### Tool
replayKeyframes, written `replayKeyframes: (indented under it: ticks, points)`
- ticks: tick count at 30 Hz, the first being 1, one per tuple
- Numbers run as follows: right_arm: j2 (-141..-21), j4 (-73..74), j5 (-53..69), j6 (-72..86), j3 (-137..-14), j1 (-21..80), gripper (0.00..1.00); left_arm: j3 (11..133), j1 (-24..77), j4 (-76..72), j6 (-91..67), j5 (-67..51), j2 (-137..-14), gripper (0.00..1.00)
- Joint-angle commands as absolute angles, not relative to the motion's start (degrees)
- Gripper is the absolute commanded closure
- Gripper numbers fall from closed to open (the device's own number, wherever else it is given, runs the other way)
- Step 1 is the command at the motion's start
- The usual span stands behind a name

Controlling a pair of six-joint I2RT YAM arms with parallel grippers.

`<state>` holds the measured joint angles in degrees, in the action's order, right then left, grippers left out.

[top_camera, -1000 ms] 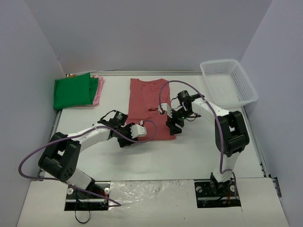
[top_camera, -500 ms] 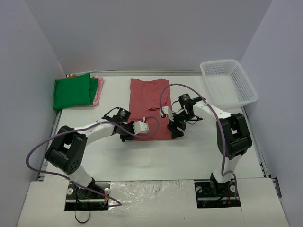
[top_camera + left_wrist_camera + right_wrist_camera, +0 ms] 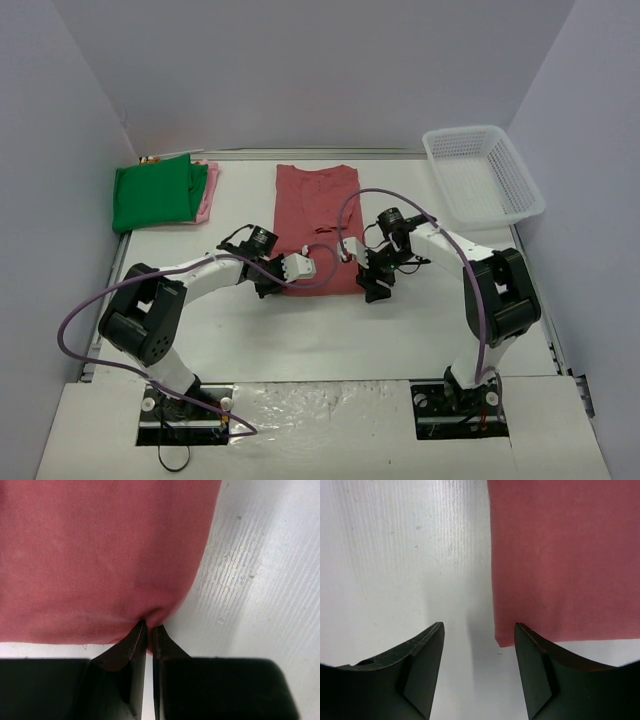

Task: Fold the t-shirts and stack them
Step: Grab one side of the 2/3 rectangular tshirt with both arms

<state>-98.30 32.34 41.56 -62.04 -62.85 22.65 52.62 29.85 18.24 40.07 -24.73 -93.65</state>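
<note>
The left hand [image 3: 149,627] is clenched on the near left corner of the dusty-red t-shirt [image 3: 315,215], its two fingers pinched together with the hem bunched between them. The right hand [image 3: 479,630] is released and grasps nothing. It sits low over the bench [image 3: 400,320] at the shirt's near right corner, which lies between its fingers [image 3: 535,655], close against the right one.

Ahead of both hands the dusty-red shirt stretches away flat, folded into a long narrow strip. Far beyond the left hand and well off to its left lies the folded bright green t-shirt [image 3: 155,195], with the pale pink t-shirt [image 3: 209,190] showing along its right side. Beyond the right hand, off to its right, stands the white mesh basket [image 3: 480,175].
</note>
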Motion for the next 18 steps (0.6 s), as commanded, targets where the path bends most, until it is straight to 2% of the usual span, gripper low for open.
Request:
replayKeyframes:
  ticks: [1,13,16,17,18]
  points:
    - [-99.9,34.3,41.4,-64.0,-61.5,23.0,0.46,51.4,29.8,22.2,39.6,-23.4,-96.2,0.98]
    - [-109.4,31.4,40.3,-63.3,-62.4,23.4,0.51,51.1,29.8,22.2,39.7,-24.2,-95.4,0.98]
    - [-110.6,28.7,36.7,-60.7,-61.6,24.3,0.59,51.0,29.7,22.2,39.8,-24.5,-95.4,0.98]
    - [-110.8,27.7,34.5,-60.2,-61.1,25.0,0.66,51.0,29.6,22.2,39.7,-24.6,-95.4,0.98]
    - [-110.9,26.2,33.8,-59.9,-60.6,25.2,0.68,51.1,29.4,22.2,39.7,-24.8,-95.3,0.98]
